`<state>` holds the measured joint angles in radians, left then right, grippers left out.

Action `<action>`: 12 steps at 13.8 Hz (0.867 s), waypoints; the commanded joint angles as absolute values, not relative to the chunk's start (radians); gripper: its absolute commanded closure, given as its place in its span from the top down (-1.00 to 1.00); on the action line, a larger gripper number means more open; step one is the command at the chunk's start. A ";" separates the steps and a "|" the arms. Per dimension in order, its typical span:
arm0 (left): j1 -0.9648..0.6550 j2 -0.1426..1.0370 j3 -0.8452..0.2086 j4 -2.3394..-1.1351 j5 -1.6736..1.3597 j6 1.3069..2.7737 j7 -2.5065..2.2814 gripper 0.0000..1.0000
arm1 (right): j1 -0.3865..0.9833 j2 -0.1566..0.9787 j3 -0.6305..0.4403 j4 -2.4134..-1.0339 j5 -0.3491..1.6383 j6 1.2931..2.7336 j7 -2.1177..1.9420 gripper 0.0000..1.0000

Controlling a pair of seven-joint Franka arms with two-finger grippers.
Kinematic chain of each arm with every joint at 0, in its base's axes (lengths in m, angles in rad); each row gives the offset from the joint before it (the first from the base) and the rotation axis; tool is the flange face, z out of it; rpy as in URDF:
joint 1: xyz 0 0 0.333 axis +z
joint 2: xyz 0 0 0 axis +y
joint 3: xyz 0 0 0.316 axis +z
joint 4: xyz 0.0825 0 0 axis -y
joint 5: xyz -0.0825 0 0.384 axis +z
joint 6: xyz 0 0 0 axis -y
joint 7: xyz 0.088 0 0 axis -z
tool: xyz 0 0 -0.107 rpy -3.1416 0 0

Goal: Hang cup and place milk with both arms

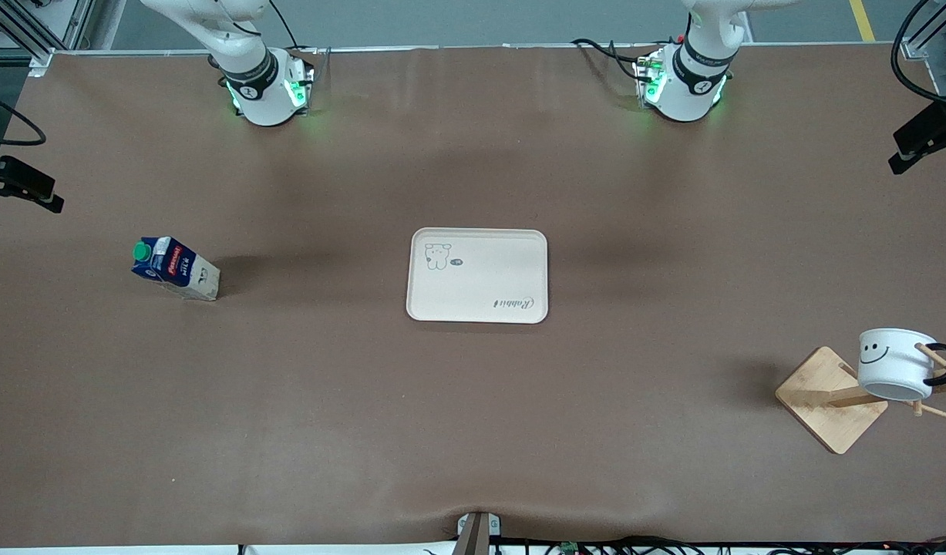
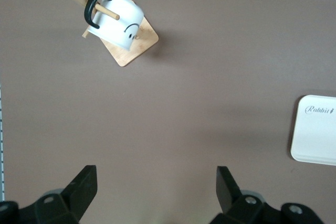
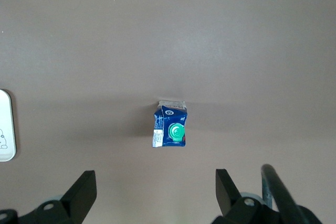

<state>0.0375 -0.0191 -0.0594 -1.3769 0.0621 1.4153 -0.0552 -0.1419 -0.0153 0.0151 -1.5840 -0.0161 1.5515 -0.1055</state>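
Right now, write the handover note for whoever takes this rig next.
Left hand: open, holding nothing, up over bare table with the rack in its wrist view.
Right hand: open, holding nothing, up over the milk.
Cup: hangs by its black handle on a peg of the wooden rack, at the left arm's end of the table, nearer the front camera than the tray.
Milk: stands upright on the table at the right arm's end, apart from the tray.
Done: cup hung.
Left: the milk is untouched; probably the right arm grasps it and sets it on the tray, which has nothing on it.
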 commanded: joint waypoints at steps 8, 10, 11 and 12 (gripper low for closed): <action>-0.014 -0.060 -0.006 -1.407 0.046 1.394 -0.038 1.00 | -0.156 0.002 0.021 -1.560 0.000 1.539 -0.098 1.00; -0.063 -0.060 0.044 -1.408 0.041 1.390 -0.054 1.00 | -0.156 0.002 0.021 -1.560 0.000 1.539 -0.098 1.00; -0.067 -0.060 0.046 -1.408 0.041 1.388 -0.060 1.00 | -0.156 0.002 0.021 -1.560 0.000 1.539 -0.098 1.00; -0.067 -0.060 0.045 -1.408 0.041 1.382 -0.061 1.00 | -0.156 0.002 0.021 -1.560 0.000 1.539 -0.098 1.00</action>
